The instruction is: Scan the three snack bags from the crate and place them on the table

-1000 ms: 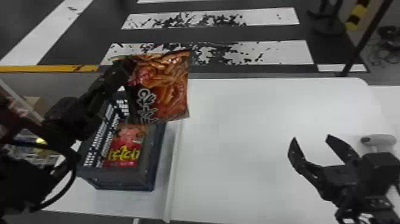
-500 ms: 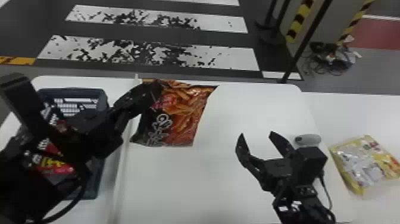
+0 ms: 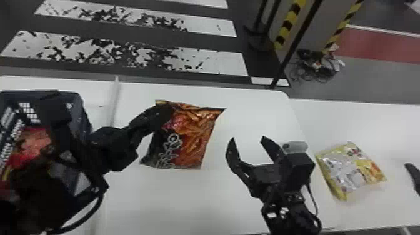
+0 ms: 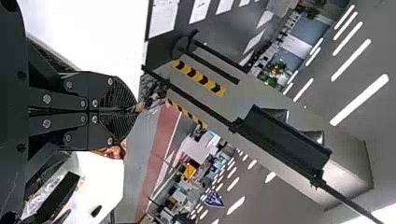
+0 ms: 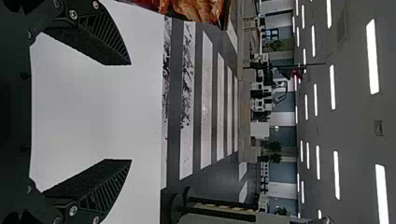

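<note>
Clenching orange snack bag with left fingers, right of crate; holding right fingers parted. Likely light, floppy, slippery: pinch its free edge.

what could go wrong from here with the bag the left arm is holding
The left jaws, shut on the orange and black snack bag, pinch it near one top corner, so it may swing or slip. The right jaws stand open beside it; a badly aimed approach might knock it loose. The rounded grey object lies close to them and could get nudged.
</note>
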### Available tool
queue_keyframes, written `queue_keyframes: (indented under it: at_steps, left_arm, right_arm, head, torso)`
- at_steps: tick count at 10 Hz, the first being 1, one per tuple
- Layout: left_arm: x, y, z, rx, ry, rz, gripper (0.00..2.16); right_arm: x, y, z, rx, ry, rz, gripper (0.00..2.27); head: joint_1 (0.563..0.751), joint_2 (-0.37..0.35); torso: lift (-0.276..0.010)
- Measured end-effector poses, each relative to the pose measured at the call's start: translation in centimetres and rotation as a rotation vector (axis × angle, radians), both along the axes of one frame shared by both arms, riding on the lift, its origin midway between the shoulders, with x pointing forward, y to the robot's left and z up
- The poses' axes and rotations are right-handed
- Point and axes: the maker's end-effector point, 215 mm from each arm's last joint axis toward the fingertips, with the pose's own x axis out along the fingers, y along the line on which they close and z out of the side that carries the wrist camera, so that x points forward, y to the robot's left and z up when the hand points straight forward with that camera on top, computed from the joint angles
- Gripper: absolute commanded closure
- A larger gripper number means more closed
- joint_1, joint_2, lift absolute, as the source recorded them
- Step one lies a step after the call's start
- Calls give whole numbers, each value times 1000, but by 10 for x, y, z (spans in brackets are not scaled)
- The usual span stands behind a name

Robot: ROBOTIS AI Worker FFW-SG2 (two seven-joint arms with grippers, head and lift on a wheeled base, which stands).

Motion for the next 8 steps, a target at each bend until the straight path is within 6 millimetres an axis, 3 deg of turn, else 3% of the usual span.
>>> queue_keyframes:
  at_steps: [2, 8]
  left_arm:
    - [14, -6, -23, -89, 70, 10, 2142]
    - [68, 2, -95, -363, 290, 121, 2142]
  right_arm:
    - [1, -7, 4, -3, -13, -21, 154]
    - [7, -10, 4, 2, -19, -29, 154]
  head:
    - [695, -234]
    - [695, -213]
  torso:
    - [-62]
    - [-62]
